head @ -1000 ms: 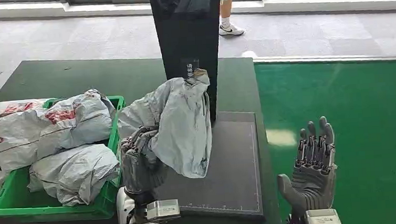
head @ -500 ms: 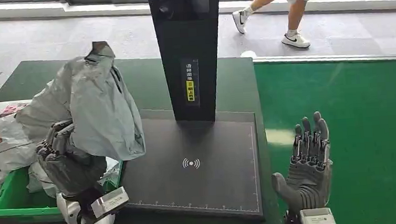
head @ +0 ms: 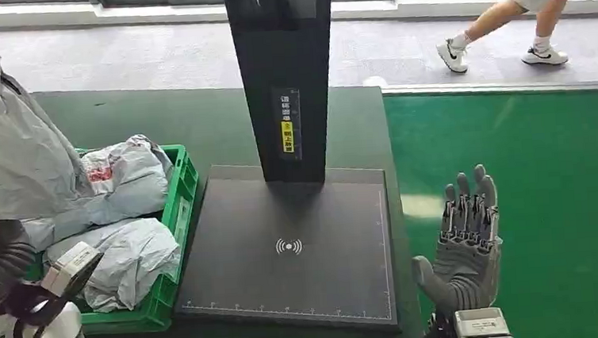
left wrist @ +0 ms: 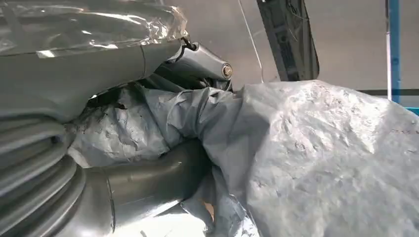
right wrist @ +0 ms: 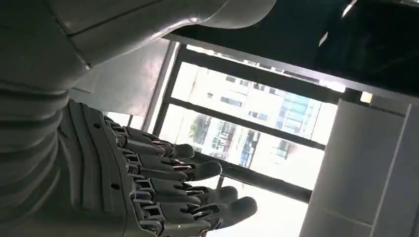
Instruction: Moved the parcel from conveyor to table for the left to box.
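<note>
The flat dark pad (head: pixel 289 241) on the table (head: pixel 356 125) is bare, so a hand can pass over it. The tall black post (head: pixel 283 75) stands at its far edge and blocks that way. The green bin (head: pixel 174 225) beside the pad is stuffed with grey bags (head: pixel 123 261).

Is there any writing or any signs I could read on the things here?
Black post: white vertical characters and a yellow label, too small to read.
Scanner pad: a white wireless-wave symbol, no words; ruler ticks along its edges, no readable numbers.
Parcel in the green bin: red print, unreadable.
</note>
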Controlling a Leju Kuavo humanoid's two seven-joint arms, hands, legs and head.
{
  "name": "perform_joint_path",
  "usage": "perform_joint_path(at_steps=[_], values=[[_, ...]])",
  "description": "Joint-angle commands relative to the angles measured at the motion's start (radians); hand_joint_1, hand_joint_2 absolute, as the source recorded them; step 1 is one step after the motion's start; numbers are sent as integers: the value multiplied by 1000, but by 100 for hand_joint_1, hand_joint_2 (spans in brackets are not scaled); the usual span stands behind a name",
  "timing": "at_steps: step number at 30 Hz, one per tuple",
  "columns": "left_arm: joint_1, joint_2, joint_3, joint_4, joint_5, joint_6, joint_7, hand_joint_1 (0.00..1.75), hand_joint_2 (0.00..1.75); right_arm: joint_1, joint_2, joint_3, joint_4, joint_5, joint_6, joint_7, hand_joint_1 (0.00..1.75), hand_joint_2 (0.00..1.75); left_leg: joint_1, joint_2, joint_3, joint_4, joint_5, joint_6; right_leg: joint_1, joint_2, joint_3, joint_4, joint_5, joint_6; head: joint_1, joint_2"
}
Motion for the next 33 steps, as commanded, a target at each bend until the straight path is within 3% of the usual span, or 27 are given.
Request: perform_joint_path(at_steps=[1,9,10,11,12,13,14,16,17,19,21,24,25,28,33], values=[[-54,-42,106,10,-2,-1,0,175,175,-30,-29,25,55,-5,0,-3,0,175,-1,1,0,-2,2,0,-1,1,-1,-2,2,1,0,0],[-54,-42,106,10,-2,-1,0,175,175,-30,-29,25,55,-5,0,-3,0,175,0,1,0,-2,1,0,0,1,-1,-1,1,1,0,0],[-82,-42,188,59,-115,-1,0,175,175,-26,-28,25,52,8,-3,-3,0,175,-1,1,0,-3,2,0,-1,1,0,-2,2,1,0,0],[-76,-42,192,65,-116,-1,0,175,175,-23,-17,21,47,14,10,-3,0,175,-1,1,0,-4,2,0,-1,1,-1,-3,2,1,0,0],[-80,-42,155,117,-222,-1,127,175,175,-18,-9,13,49,30,14,-3,0,175,0,1,0,-2,1,0,0,1,0,-1,1,1,0,0],[-54,-42,135,120,-304,-1,170,175,175,-13,-6,6,42,32,19,-3,0,175,-1,4,3,-4,1,-1,-1,4,0,-3,2,0,0,0],[-45,-32,122,144,-342,-1,215,175,175,-15,-3,3,46,34,26,-3,0,175,-1,-2,1,-2,1,0,-1,-2,2,-1,1,0,0,0],[-100,-42,82,213,-463,-1,304,175,175,-8,5,-3,40,42,32,-3,0,175,-1,-2,2,-5,3,0,-1,-2,2,-3,2,1,0,0],[-115,-26,42,287,-556,-1,407,175,175,-4,25,-14,34,55,48,-3,0,175,-1,-5,0,-3,3,0,-1,-5,0,-2,1,0,0,0],[-66,54,-94,399,-569,-1,590,175,175,4,12,-21,26,43,41,-3,0,175,-2,-6,1,-3,3,0,-2,-6,1,-2,1,1,0,0],[-56,224,-308,585,-569,-1,866,175,175,7,12,-31,24,49,48,-3,0,175,-2,-6,2,-3,3,0,-2,-6,2,-2,0,0,0,0],[-136,268,-422,818,-569,-1,1007,175,175,2,20,-40,30,58,63,-3,0,175,-1,-9,0,-4,4,-1,-2,-10,1,-3,1,0,0,0],[-179,287,-453,930,-569,-70,1065,175,175,-7,22,-41,36,57,69,-3,0,175,-2,-12,0,-4,6,-1,-2,-13,1,-3,1,0,0,0],[-292,323,-534,1144,-569,-209,1116,175,175,-28,27,-47,51,56,77,-3,0,175,-1,-8,1,-2,4,-1,-2,-8,2,-2,1,0,0,0],[-371,313,-583,1276,-569,-311,1115,175,175,-26,28,-53,55,51,80,-3,0,175,-1,-5,-1,-3,5,-1,-1,-5,0,-2,3,0,0,0]])
